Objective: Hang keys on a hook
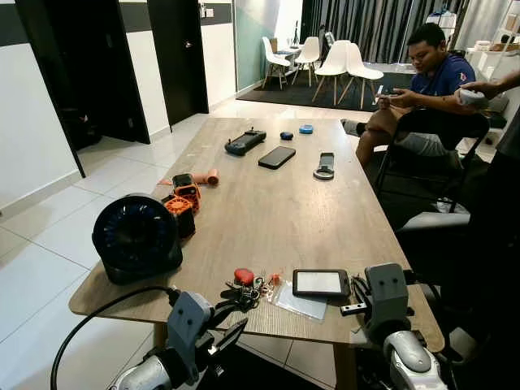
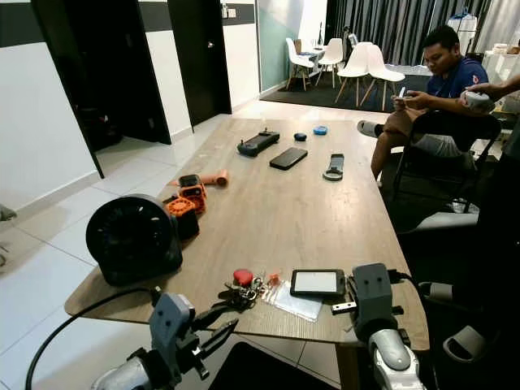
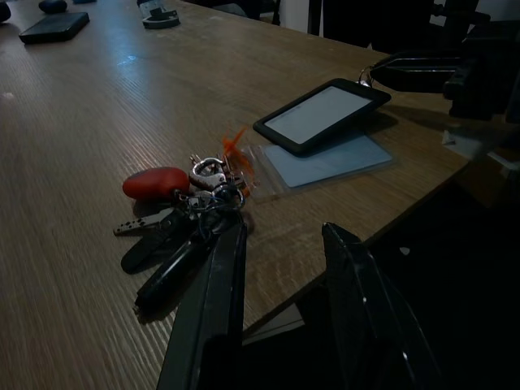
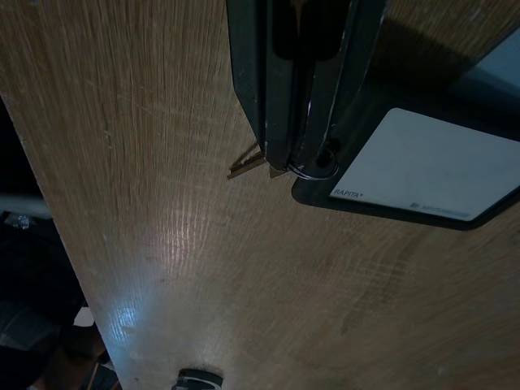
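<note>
Table: long wooden top on white tile, dining chairs far off.
Keys: near edge, beside my card holder.
My left gripper: fingers apart, just before the keys.
My right gripper: fingers together over the card holder's corner.

My head cameras look forward-down along table. My left wrist camera sits low, close to keys at near edge. Right wrist camera close above tabletop. Both wrist views share card holder.
</note>
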Controlling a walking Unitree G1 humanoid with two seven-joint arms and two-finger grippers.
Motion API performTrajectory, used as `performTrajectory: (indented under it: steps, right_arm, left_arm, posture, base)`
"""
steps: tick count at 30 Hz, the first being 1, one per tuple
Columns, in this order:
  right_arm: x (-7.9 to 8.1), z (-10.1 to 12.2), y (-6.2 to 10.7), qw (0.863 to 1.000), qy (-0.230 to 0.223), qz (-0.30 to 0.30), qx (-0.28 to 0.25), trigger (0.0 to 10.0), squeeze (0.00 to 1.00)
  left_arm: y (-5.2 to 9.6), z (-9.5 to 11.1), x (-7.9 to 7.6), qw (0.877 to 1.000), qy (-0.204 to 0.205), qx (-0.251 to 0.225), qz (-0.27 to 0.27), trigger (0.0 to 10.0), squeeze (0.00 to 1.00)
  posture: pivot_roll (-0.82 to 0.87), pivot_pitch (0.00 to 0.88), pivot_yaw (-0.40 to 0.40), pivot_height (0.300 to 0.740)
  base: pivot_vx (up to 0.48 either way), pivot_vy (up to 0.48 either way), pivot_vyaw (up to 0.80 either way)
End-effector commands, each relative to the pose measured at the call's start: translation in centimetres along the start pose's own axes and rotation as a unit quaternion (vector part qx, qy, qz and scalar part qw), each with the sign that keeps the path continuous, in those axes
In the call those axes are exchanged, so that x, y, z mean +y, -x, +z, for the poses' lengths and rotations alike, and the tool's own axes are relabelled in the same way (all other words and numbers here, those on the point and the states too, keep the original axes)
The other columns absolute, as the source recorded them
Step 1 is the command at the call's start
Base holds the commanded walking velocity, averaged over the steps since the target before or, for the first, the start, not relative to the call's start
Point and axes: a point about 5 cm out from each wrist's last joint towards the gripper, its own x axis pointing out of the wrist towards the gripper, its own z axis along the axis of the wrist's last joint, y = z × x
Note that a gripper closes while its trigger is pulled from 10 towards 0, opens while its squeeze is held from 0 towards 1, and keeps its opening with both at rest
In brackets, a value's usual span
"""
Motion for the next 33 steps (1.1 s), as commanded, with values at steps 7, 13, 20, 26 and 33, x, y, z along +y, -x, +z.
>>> performTrajectory:
  steps: [7,13,20,26,33]
  right_arm:
    - [0.06,-1.29,0.53,0.999,0.000,0.004,0.032,10.0,0.56]
    - [0.06,-1.44,0.58,0.999,0.007,0.004,0.038,10.0,0.00]
    - [-0.14,-1.54,0.57,0.999,0.014,-0.002,0.043,10.0,0.00]
    - [-0.23,-1.60,0.58,0.999,0.015,-0.004,0.046,10.0,0.00]
    - [-0.39,-1.79,0.50,0.998,0.015,-0.007,0.054,10.0,0.00]
  left_arm:
    - [0.28,-0.50,-0.25,1.000,-0.002,0.012,-0.005,10.0,0.00]
    - [0.21,-0.34,-0.27,1.000,-0.002,0.009,-0.006,10.0,0.00]
    - [-0.17,0.07,-0.29,1.000,0.001,-0.003,-0.002,10.0,0.00]
    - [-0.51,0.21,-0.43,1.000,0.002,-0.007,-0.005,10.0,0.00]
    - [-0.47,0.15,-0.47,1.000,0.004,-0.006,-0.003,10.0,0.00]
  posture:
    - [0.04,0.064,0.022,0.740]
    - [0.04,0.066,0.021,0.740]
    - [0.04,0.067,0.021,0.740]
    - [0.04,0.066,0.020,0.740]
    - [0.04,0.070,0.016,0.740]
  base:
    - [0.000,0.000,0.00]
    - [0.000,0.000,0.00]
    - [0.000,0.000,0.00]
    - [0.000,0.000,0.00]
    - [0.000,0.000,0.00]
